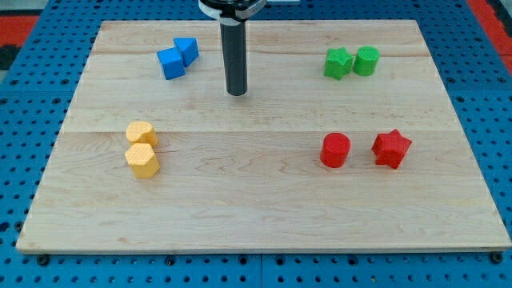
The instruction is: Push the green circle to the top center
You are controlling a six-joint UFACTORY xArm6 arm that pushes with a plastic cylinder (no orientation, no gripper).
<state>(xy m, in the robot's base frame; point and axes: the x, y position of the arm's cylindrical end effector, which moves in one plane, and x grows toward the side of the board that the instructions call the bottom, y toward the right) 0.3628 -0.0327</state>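
Note:
The green circle [367, 60] stands near the view's top right on the wooden board [264, 216]. It touches a green star [338, 63] on its left. My tip [237, 92] rests on the board at the top centre, well to the left of both green blocks and a little lower than them. The rod rises straight up from the tip to the view's top edge. Nothing touches the tip.
Two blue blocks [178, 58] sit together at the top left, near the rod. Two yellow blocks [142, 149] stand at the left middle. A red circle [335, 150] and a red star [390, 148] stand at the right middle. Blue pegboard [24, 96] surrounds the board.

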